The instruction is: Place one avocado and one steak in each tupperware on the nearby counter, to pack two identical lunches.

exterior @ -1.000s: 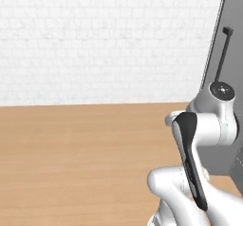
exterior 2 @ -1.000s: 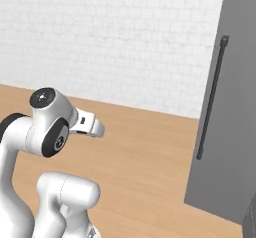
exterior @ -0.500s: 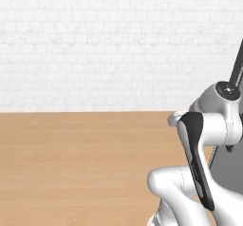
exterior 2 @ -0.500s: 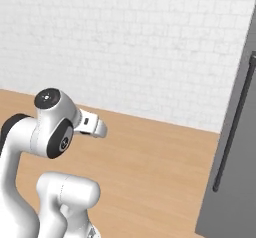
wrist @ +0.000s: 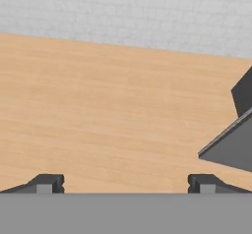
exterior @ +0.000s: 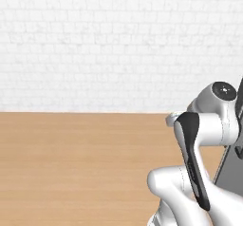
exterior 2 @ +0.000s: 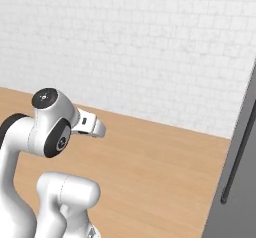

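Hand view: gripper (wrist: 125, 184) spread wide, empty, over bare wooden floor (wrist: 98, 105) beside grey cabinet (wrist: 236, 144). No avocado, steak, tupperware or bench visible; packing apparently not begun, everything left.

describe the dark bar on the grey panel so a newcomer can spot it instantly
Start at the white brick wall above the light wooden surface. At the right edge of the right base view stands a tall grey panel. The slim dark bar runs up its front, the one thin black line there.
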### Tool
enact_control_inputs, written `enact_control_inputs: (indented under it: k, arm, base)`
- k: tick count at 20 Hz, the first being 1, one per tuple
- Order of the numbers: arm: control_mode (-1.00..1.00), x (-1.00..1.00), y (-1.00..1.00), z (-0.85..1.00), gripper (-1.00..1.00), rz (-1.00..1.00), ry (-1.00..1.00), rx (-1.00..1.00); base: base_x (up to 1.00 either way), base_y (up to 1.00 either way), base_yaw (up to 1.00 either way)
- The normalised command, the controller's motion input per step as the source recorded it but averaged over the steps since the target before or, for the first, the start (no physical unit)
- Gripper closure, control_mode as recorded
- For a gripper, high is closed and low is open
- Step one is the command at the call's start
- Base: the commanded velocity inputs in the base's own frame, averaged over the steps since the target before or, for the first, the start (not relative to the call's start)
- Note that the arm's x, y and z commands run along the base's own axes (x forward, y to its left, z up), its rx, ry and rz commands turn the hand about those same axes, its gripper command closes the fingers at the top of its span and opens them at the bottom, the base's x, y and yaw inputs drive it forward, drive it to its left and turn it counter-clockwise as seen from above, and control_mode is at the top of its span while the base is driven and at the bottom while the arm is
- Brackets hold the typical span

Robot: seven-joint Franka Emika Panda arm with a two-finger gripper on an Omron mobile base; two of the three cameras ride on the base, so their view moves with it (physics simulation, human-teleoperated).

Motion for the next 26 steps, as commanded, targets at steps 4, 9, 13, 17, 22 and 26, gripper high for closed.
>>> enact_control_inputs:
  k: [4,9,13,17,22,26]
  arm:
    - [1.00,0.00,0.00,0.00,-1.00,0.00,0.00,0.00]
    - [1.00,0.00,0.00,0.00,-1.00,0.00,0.00,0.00]
    - [1.00,0.00,0.00,0.00,-1.00,0.00,0.00,0.00]
    - [1.00,0.00,0.00,0.00,-1.00,0.00,0.00,0.00]
    - [1.00,0.00,0.00,0.00,-1.00,0.00,0.00,0.00]
    - [1.00,0.00,0.00,0.00,-1.00,0.00,0.00,0.00]
  base:
    - [0.62,-0.33,-0.03]
    - [0.76,-0.20,0.01]
    - [1.00,0.58,-0.04]
    - [1.00,0.67,-0.08]
    - [1.00,0.56,-0.13]
    - [0.91,0.28,-0.41]
